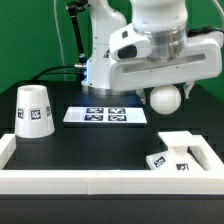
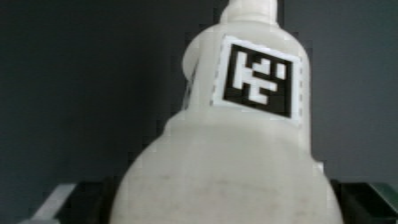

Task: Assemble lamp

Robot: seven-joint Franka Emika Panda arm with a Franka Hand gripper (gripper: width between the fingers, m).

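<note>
My gripper point(image 1: 165, 90) is shut on the white ball-shaped bulb point(image 1: 165, 99) and holds it in the air above the table, right of the middle. In the wrist view the bulb point(image 2: 222, 150) fills the frame, its neck with a square tag pointing away, and my fingers point(image 2: 50, 203) show only as dark edges beside its round end. The tapered shade point(image 1: 33, 110) stands on the table at the exterior view's left, tag facing the camera. The flat square base point(image 1: 172, 158) with its short post lies at the lower right, against the white wall.
The marker board point(image 1: 105, 115) lies flat on the black table behind the middle. A low white wall point(image 1: 70, 180) runs along the front and up both sides. The arm's white body stands behind the marker board.
</note>
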